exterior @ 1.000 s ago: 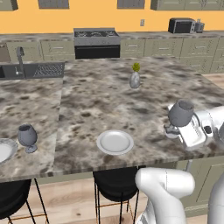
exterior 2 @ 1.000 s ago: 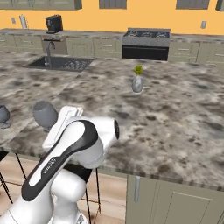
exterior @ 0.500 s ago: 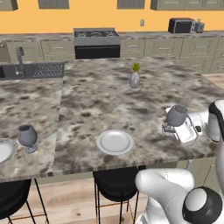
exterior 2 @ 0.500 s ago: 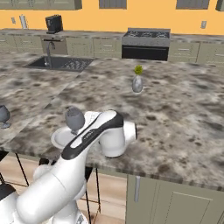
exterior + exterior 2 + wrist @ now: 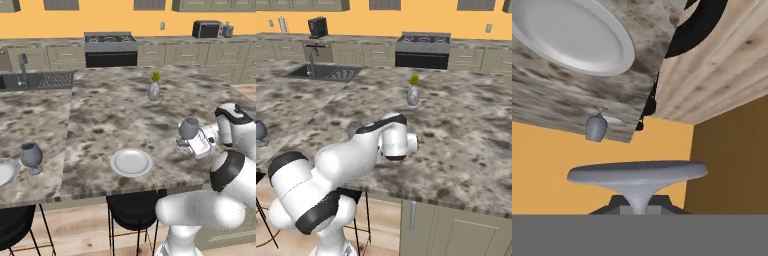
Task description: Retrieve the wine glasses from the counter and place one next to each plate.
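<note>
My end effector [image 5: 194,145] is clamped on the stem of a wine glass [image 5: 189,129], holding it above the right part of the stone-topped island surface [image 5: 120,112], with the bowl upward. Through the hand view, the glass's round base [image 5: 637,175] spreads just above my fingertips. A white plate [image 5: 131,162] lies near the island's front edge, to the left of the held glass and apart from it. Farther left, the second wine glass [image 5: 31,156] stands upright just beside another plate [image 5: 6,171] at the frame's edge. A grey vase [image 5: 154,90] stands mid-island.
</note>
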